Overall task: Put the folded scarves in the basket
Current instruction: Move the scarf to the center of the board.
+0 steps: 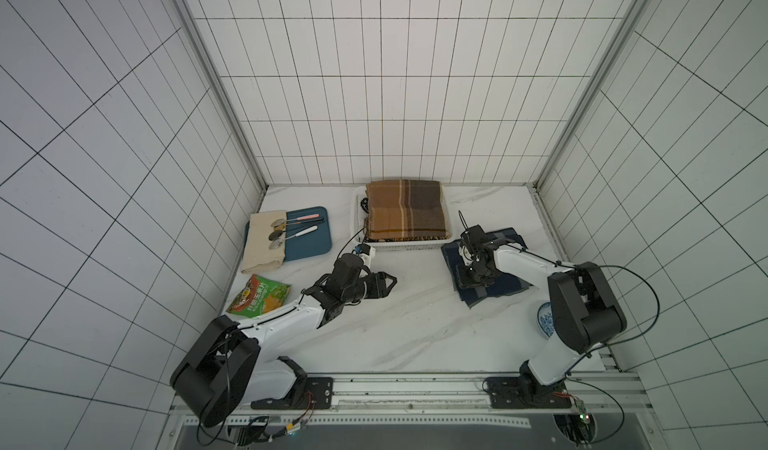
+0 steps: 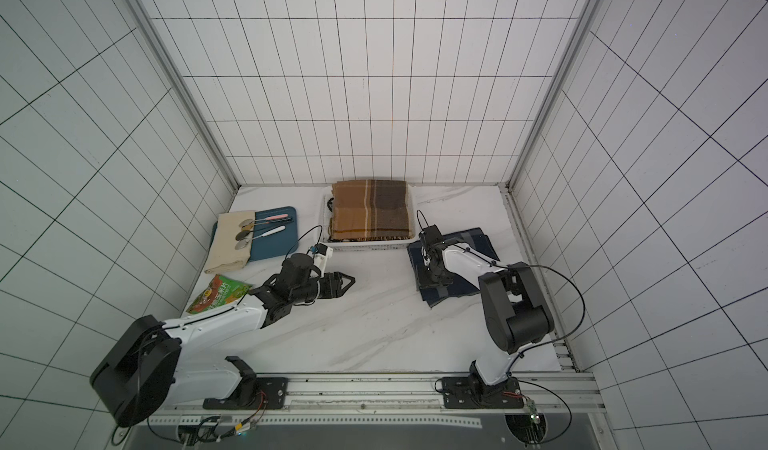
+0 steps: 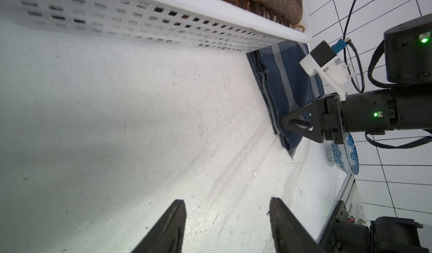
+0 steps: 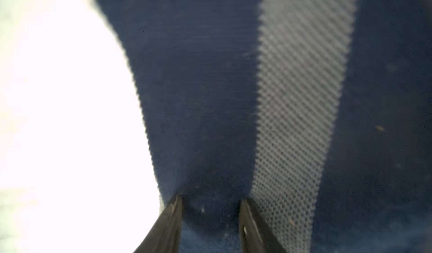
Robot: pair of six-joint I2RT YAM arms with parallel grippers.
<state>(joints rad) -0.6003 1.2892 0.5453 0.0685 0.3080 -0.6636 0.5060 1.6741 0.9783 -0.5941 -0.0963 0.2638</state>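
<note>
The left fingers gape empty over the table, while the right fingers dig into the folded blue scarf, grip unclear, lying at four o'clock of the basket, which holds a brown scarf.

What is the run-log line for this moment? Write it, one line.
left claw: open, empty, over table | right claw: tips on blue scarf, grip unclear | basket: holds brown scarf
</note>
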